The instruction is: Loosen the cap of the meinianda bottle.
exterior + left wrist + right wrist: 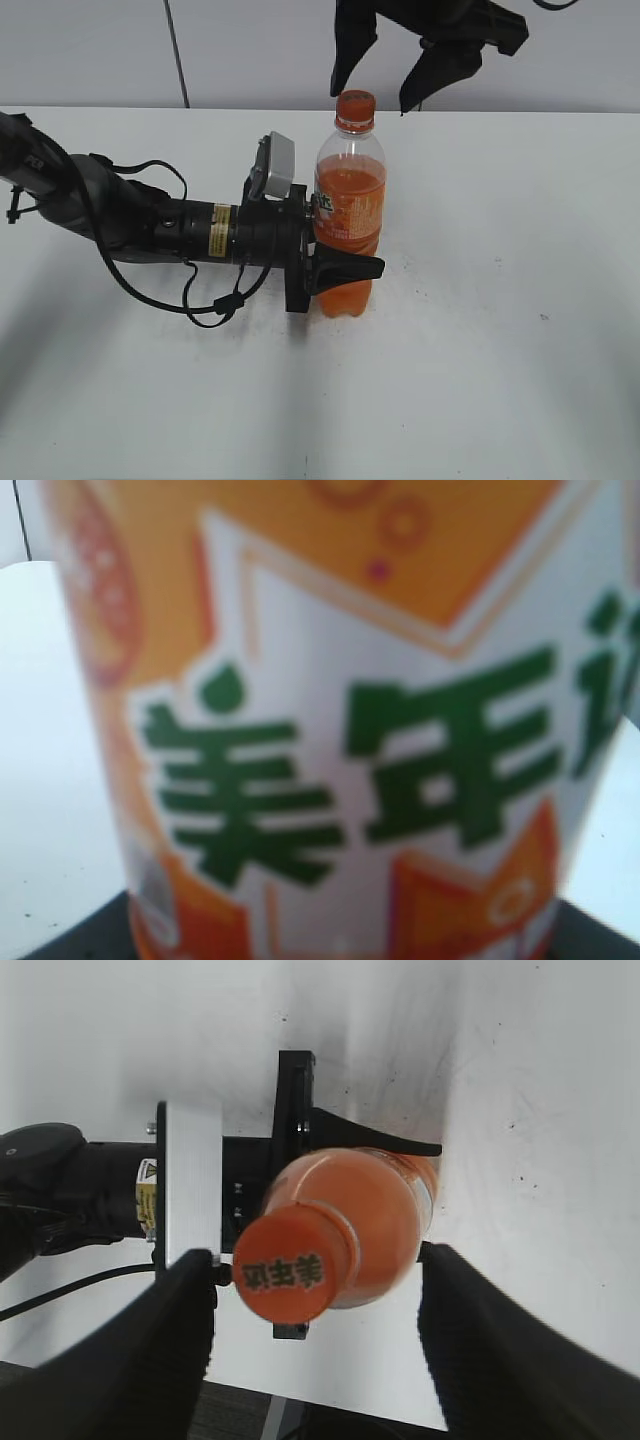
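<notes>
In the exterior view, the tall clear plastic bottle of orange drink (349, 215) is standing upright on the white table (500, 330), a little right of the middle. Its small round orange screw cap (355, 106) is sitting on the neck. The black left gripper (335, 262) is reaching in from the left, lying low along the table, and its fingers are closing around the lower body of the bottle, one dark finger (350, 268) showing across the front. A grey camera block (276, 166) is sitting on top of that arm's wrist. The black right gripper (385, 85) is hanging above the bottle with its jaws spread wide, one on each side of the cap and holding nothing; whether they are touching it cannot be told here.

In the left wrist view, the bottle's label (340, 730) is filling nearly the whole frame, blurred, white and orange with large green characters. The gripper's own fingers are barely showing.

In the right wrist view, looking down, the cap (287, 1272) is facing the camera with its printed top, the bottle's shoulder (370, 1215) spreading behind it. The right gripper's two dark fingers (150, 1360) are standing apart on either side of the cap, clear of it. Below, the left gripper (345, 1160) is clasping the bottle against the table (540, 1110).
</notes>
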Robot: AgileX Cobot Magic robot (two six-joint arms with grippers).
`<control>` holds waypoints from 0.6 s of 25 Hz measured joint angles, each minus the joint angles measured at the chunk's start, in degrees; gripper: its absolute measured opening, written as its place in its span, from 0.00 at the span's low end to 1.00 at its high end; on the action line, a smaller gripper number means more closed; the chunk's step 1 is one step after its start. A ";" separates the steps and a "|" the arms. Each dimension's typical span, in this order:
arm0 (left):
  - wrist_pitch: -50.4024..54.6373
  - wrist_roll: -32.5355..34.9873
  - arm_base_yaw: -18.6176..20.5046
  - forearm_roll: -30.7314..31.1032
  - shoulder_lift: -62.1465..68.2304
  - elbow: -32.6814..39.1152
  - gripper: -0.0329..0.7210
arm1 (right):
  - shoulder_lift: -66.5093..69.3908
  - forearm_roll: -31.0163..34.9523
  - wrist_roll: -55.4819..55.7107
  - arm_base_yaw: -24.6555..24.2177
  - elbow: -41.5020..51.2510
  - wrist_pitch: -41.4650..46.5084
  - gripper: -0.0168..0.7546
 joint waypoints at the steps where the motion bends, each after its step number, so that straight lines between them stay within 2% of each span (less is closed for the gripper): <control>1: 0.00 0.00 0.00 -0.02 0.00 0.00 0.56 | 0.00 -0.05 0.14 0.13 0.00 -0.17 0.65; 15: 0.00 0.00 0.00 -0.06 0.00 0.00 0.56 | 1.95 0.85 0.72 0.87 0.00 -1.49 0.64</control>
